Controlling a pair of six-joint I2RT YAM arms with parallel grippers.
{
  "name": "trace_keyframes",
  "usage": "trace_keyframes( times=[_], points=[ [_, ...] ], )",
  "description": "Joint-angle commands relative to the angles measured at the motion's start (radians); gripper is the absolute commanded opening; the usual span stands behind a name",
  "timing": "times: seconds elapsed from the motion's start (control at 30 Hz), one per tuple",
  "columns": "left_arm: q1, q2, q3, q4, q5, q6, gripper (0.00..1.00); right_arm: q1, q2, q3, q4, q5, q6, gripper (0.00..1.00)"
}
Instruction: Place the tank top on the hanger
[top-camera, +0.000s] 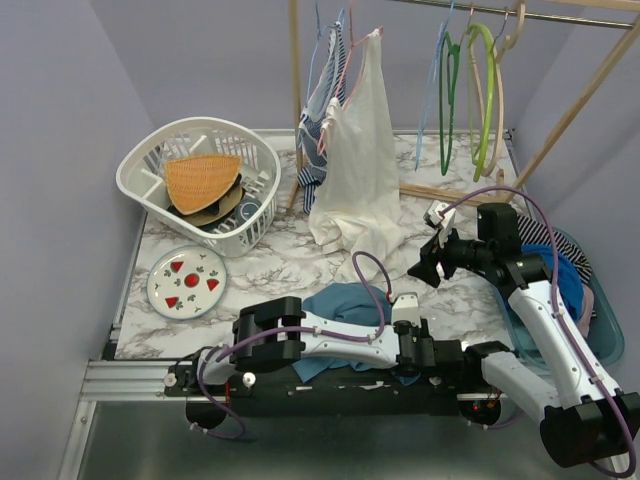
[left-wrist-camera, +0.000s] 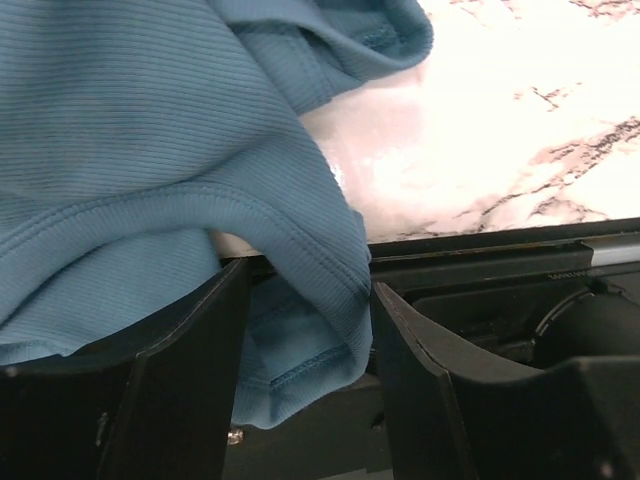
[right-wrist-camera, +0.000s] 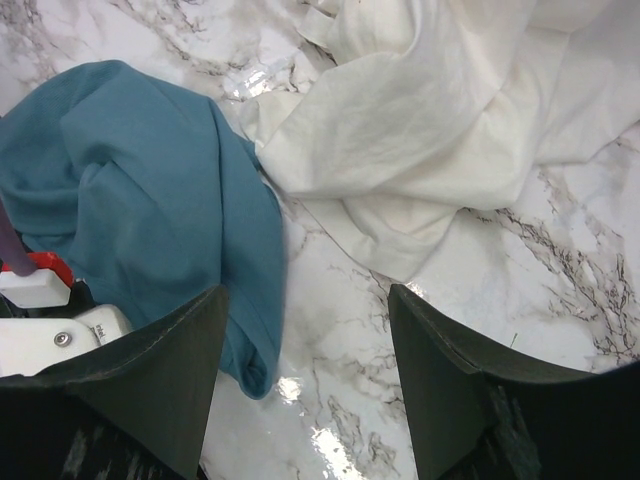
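At the near edge of the table (top-camera: 270, 265), my left claw (left-wrist-camera: 308, 300) straddles a hem of the tank top (left-wrist-camera: 150, 130), jaws apart, unclenched, right claw (right-wrist-camera: 305, 300) spread empty above: pick-up under way, needing a firm pinch before lifting toward the hanger (top-camera: 516, 32).

Readable text: none that I can make out in my 3 views.
Plate (top-camera: 186, 281), near the left edge of the table (top-camera: 270, 265): painted red wedges and small green sprigs only, no lettering I can read.
White housing (right-wrist-camera: 35, 290), lower left of my right wrist view: too blurred for me to tell any marking.
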Motion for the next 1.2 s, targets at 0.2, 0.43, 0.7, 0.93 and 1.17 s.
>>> trace_keyframes(
  times=[0.2,0.43,0.7,0.93,1.17],
  points=[
    [0.024,0.027,-0.013,-0.008,-0.062,-0.041,0.38,-0.006,0.001,-0.006,0.009,0.007,0.008,0.73],
    [0.024,-0.14,-0.189,0.1,-0.146,-0.035,0.15,-0.006,0.011,-0.007,-0.008,0.007,-0.024,0.73],
    [0.085,-0.601,-0.877,0.77,-0.156,0.165,0.0,-0.005,0.038,-0.02,-0.054,-0.065,-0.134,0.73],
    [0.161,-0.945,-1.183,1.111,-0.026,0.438,0.0,0.069,0.071,-0.078,-0.168,-0.256,-0.416,0.74],
    [0.213,-1.223,-1.308,1.12,0.036,0.581,0.0,0.271,0.087,-0.17,-0.034,-0.097,-0.455,0.74]
  ],
)
